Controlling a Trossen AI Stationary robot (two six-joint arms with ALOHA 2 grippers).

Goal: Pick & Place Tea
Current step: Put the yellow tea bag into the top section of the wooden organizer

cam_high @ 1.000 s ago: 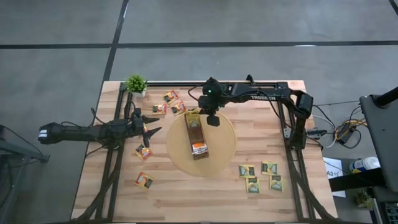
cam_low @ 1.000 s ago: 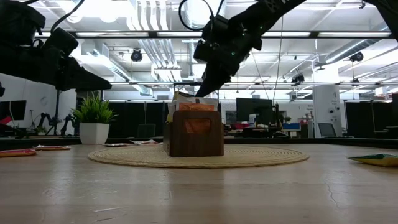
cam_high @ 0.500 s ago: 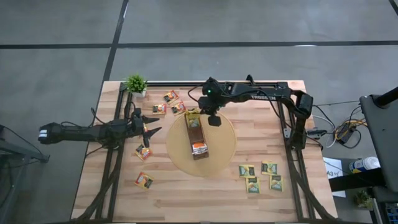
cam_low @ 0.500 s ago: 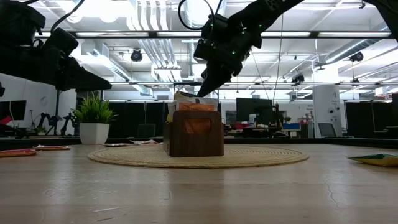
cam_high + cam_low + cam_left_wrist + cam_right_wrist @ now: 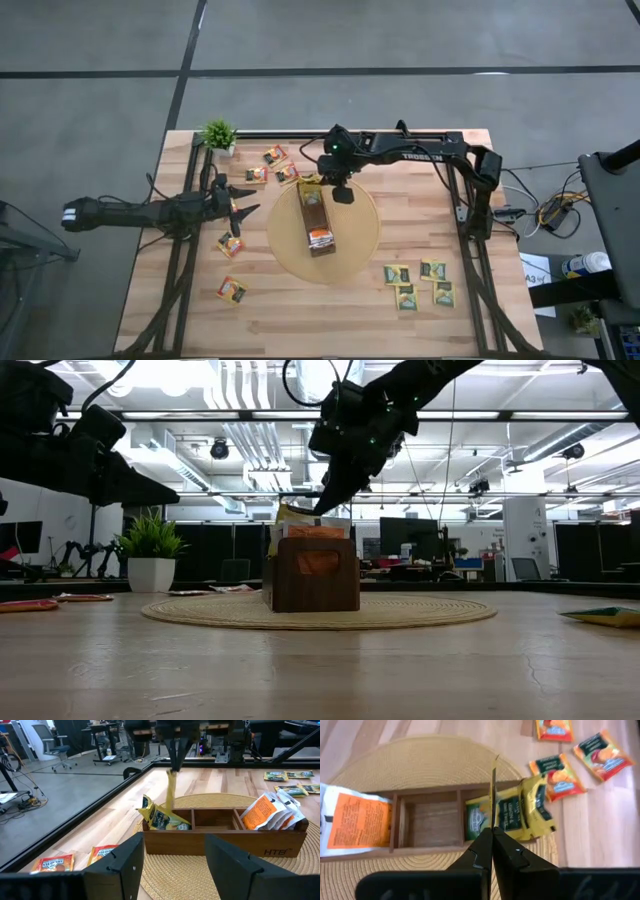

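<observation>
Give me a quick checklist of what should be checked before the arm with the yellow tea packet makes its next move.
1. Right gripper shut on the yellow sachet: ok.
2. Sachet hangs above the end compartment of the wooden box that already holds green-and-yellow sachets: ok.
3. Room left in that compartment: cannot tell; one sachet already leans over the edge.
4. Box sits on the round woven mat: ok.
5. Left gripper open and off to the side, clear of the box: ok.
</observation>
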